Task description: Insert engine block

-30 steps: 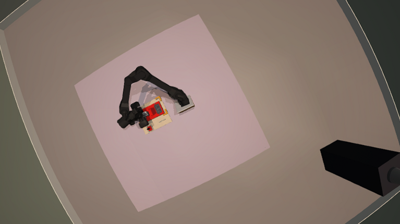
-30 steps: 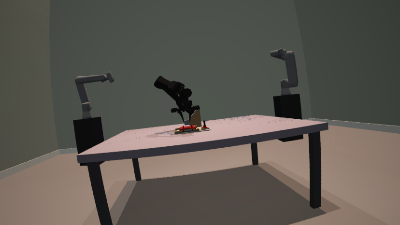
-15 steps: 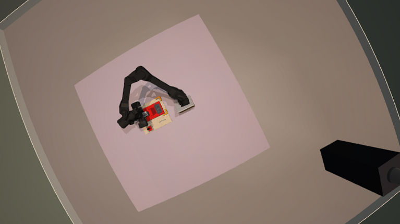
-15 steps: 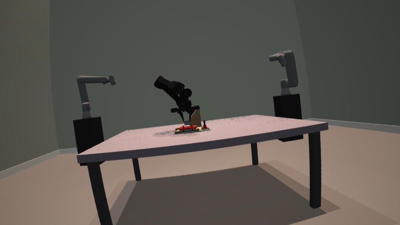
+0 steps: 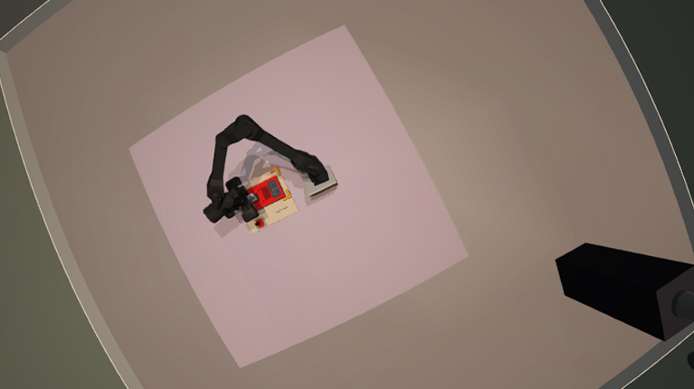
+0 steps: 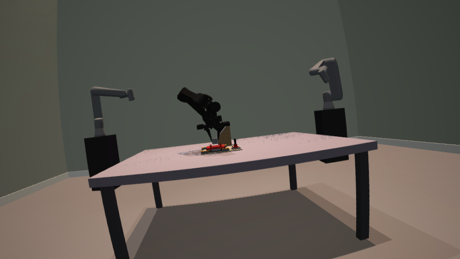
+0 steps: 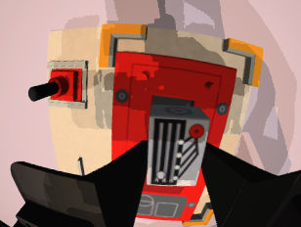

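The grey engine block (image 5: 252, 198) (image 6: 215, 140) (image 7: 177, 168) has a striped face and a red round mark. My gripper (image 7: 174, 148) is shut on it, with one black finger on each side. The block is above the red car body (image 5: 267, 199) (image 6: 216, 147) (image 7: 131, 122). In the wrist view, part of the dark opening (image 7: 171, 101) shows just beyond the block's top edge; the block hides the rest. The block's underside, its slot side and the rib cannot be made out.
The car body lies on a cream board (image 5: 282, 211) (image 7: 68, 132) between orange corner brackets (image 7: 105, 46) (image 7: 254, 64). A red block with a black lever (image 5: 259, 223) (image 6: 235, 144) (image 7: 59, 88) stands on the board beside the body. A tan upright panel (image 6: 226, 137) shows behind.
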